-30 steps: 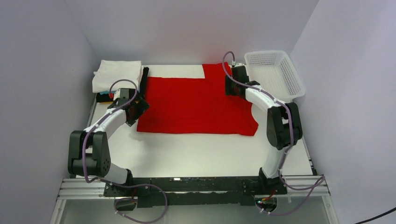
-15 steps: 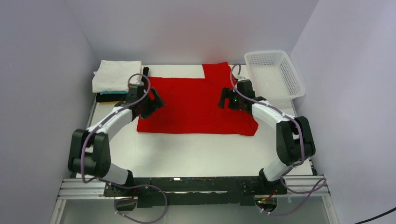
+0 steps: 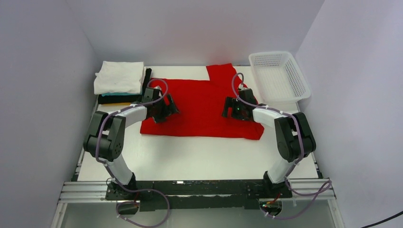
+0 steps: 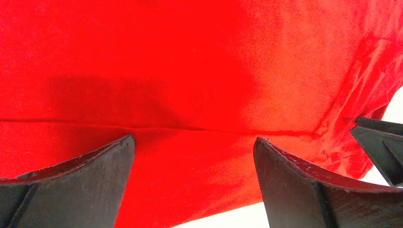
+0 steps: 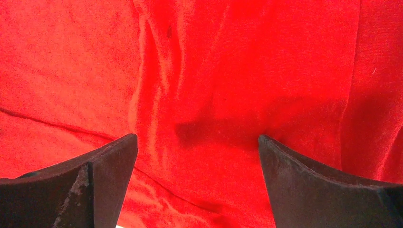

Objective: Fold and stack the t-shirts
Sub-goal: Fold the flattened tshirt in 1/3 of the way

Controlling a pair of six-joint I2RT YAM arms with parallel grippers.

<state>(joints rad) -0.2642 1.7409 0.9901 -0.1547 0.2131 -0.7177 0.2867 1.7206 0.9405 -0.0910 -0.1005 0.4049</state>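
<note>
The red t-shirt (image 3: 199,107) lies spread flat on the table, one sleeve (image 3: 219,71) pointing to the back. My left gripper (image 3: 166,113) is open and empty, low over the shirt's left part; the left wrist view shows red cloth (image 4: 190,71) with a seam between the spread fingers (image 4: 285,180). My right gripper (image 3: 232,111) is open and empty, low over the shirt's right part; red creased cloth (image 5: 214,71) fills the right wrist view. A stack of folded shirts (image 3: 119,78), white on top with teal, black and yellow-orange edges below, sits at the back left.
A white plastic mesh basket (image 3: 280,76) stands at the back right corner. Grey walls close in the table (image 3: 199,156) on three sides. The arm bases sit on the rail at the near edge.
Both grippers have moved inward from the shirt's outer edges to over the shirt's body, the left from the left edge, the right from the back right. The shirt stays flat.
</note>
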